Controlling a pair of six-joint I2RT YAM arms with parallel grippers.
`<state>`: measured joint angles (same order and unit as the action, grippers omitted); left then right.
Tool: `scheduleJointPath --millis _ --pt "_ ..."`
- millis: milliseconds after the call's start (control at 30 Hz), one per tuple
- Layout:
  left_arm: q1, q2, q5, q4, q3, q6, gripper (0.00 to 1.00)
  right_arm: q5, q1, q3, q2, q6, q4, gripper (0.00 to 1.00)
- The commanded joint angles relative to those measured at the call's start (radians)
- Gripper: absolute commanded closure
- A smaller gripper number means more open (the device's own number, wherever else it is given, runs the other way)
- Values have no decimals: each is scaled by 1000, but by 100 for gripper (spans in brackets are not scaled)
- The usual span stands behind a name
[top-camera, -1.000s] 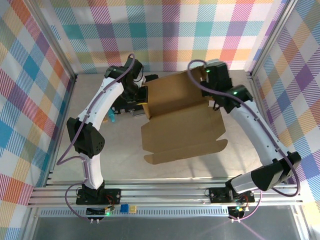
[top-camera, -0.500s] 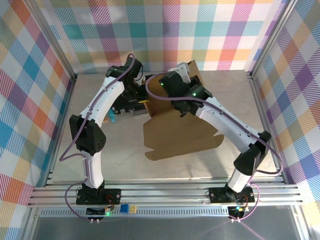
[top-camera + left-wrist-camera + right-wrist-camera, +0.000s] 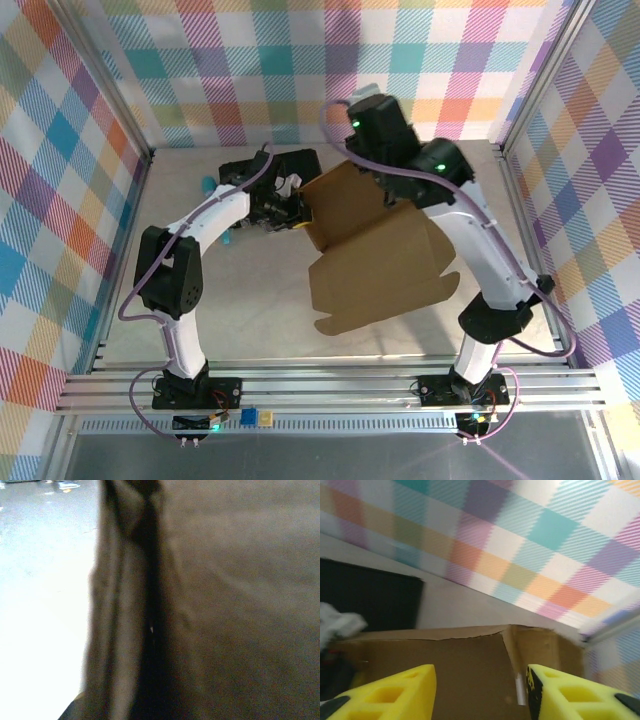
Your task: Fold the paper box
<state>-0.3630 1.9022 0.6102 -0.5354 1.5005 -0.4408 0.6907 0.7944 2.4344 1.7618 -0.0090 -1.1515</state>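
**Right jaws spread over rear wall; left pinch anchoring the box**

Right gripper [image 3: 481, 680]: yellow fingers [image 3: 395, 690] spread, nothing between them, moving high above the top edge of a raised cardboard panel. Aimed toward the plaid back wall [image 3: 520, 530], with the black case [image 3: 370, 600] off to one side.

Left gripper [image 3: 292, 205]: pressed together at the box's left rear corner. Looks pinched on a side wall there, though the contact is hidden. Left wrist view taken up by dark, blurred cardboard and a fold line at very close range.

Paper box [image 3: 375, 265]: mid-table [image 3: 240, 300], skewed. Rear panels lifted, wide front flap with its tabs lying flat toward the arm bases. Only partly formed, by the look of it.

Step in hand, as judged: take the raised rear panel with the right jaws and turn it along its crease.
- Come down square over the panel edge, away from the corner.
- Close only once the edge sits well between the pads.
- Hold the left pinch firm as the anchor, or the whole sheet may swivel.
- Fold slowly so it bends at the crease and does not buckle.
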Motion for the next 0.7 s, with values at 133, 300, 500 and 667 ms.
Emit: scheduleJointPath --millis 133,300,500,667 --pt "13 -28 178 542 -116 -180 100 -439 -89 99 -105 184 -45 32" --pt "13 -24 234 770 -188 -253 100 -659 -434 20 -236 372 72 37" --pt "13 3 250 733 -189 -243 100 -1074 -729 -51 -221 538 195 51" --pt "13 13 275 692 -162 -238 100 -1478 -796 -70 -93 538 158 50"
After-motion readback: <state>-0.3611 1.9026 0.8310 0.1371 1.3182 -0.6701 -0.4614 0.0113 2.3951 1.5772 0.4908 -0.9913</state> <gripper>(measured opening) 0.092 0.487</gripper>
